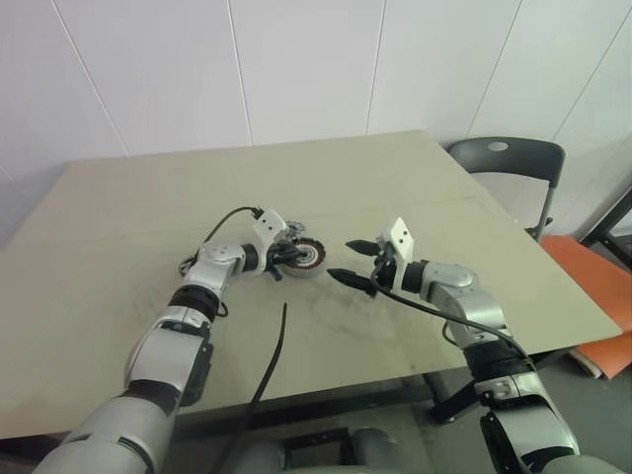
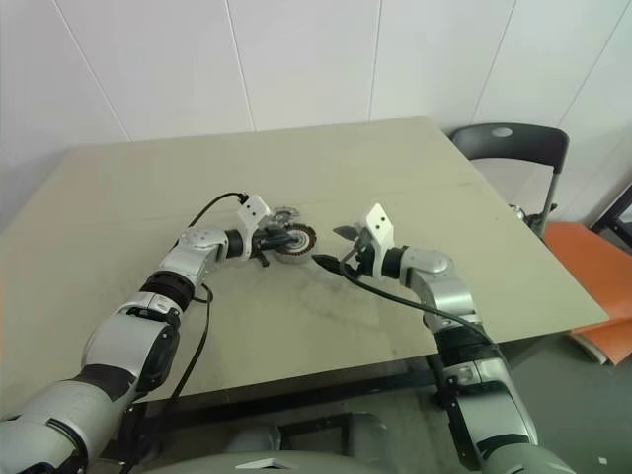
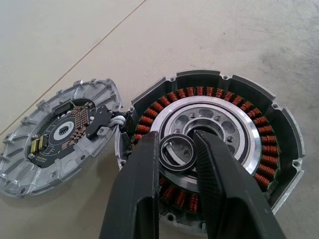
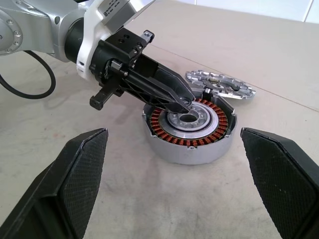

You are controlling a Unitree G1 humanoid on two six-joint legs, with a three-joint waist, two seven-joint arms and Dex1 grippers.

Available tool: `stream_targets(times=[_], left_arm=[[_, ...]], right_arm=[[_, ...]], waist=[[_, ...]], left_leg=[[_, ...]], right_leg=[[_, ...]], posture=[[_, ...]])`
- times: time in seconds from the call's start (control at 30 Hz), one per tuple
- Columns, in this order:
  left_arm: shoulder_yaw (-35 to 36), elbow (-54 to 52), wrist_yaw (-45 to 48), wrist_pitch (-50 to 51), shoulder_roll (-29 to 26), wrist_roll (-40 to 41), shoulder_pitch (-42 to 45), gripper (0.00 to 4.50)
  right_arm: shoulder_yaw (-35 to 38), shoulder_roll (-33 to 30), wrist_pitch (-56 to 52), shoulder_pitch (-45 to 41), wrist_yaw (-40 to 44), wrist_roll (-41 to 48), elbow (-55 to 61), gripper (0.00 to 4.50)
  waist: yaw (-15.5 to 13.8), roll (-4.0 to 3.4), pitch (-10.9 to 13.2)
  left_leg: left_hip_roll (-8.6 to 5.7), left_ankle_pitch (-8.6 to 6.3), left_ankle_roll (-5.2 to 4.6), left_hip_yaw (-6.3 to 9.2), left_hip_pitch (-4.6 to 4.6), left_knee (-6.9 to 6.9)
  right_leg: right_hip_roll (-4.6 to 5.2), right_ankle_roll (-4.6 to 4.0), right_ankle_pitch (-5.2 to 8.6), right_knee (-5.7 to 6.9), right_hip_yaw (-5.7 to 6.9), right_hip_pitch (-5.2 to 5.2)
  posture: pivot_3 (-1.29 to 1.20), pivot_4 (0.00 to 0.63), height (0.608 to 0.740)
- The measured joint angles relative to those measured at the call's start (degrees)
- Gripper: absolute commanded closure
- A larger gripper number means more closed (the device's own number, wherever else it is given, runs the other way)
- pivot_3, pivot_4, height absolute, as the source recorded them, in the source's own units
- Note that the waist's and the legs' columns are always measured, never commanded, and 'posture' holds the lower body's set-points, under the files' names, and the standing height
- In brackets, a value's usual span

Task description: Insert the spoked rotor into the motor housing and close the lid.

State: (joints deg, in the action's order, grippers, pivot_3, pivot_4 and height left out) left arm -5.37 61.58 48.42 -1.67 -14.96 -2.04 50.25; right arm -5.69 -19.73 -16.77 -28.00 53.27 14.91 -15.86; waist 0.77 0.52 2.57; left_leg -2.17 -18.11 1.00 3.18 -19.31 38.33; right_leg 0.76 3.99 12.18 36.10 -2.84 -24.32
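The motor housing [image 3: 281, 124] stands open on the table [image 1: 118, 217], with a red-copper coil ring around a silvery hub. Its lid [image 3: 60, 137], a ribbed grey disc with a circuit board inside, lies flat beside it, joined by white wires. My left gripper [image 3: 177, 142] is shut on a small black plain ring [image 3: 177, 154], held just above the hub. My right gripper [image 1: 348, 263] hovers open a short way to the right of the housing [image 1: 308, 257], with nothing between its fingers. The spoked rotor is out of view.
A black cable [image 1: 272, 360] runs across the near part of the table. A dark chair [image 1: 509, 163] stands off the table's right edge, with an orange object [image 1: 592, 267] on the floor beside it.
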Motion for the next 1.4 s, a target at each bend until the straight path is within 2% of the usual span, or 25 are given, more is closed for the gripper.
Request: stream_targets(times=[0.23, 1.4], left_arm=[[1.54, -0.98, 1.61, 1.35, 1.83, 2.58, 0.00, 3.80], [1.57, -1.03, 1.47, 1.45, 1.97, 1.56, -0.73, 3.80]], right_arm=[[0.04, -0.02, 0.01, 0.00, -0.03, 0.00, 0.00, 0.00], [0.08, 0.03, 0.78, 0.01, -0.64, 0.00, -0.03, 0.00]], waist=[[0.03, 0.00, 0.00], [0.00, 0.00, 0.00]], left_leg=[[0.00, 0.00, 0.00, -0.01, -0.03, 0.00], [0.00, 0.00, 0.00, 0.00, -0.02, 0.00]], right_leg=[[0.01, 0.00, 0.00, -0.04, 0.00, -0.01], [0.01, 0.00, 0.00, -0.02, 0.00, -0.01]], posture=[[0.00, 0.000, 0.740], [0.00, 0.000, 0.740]])
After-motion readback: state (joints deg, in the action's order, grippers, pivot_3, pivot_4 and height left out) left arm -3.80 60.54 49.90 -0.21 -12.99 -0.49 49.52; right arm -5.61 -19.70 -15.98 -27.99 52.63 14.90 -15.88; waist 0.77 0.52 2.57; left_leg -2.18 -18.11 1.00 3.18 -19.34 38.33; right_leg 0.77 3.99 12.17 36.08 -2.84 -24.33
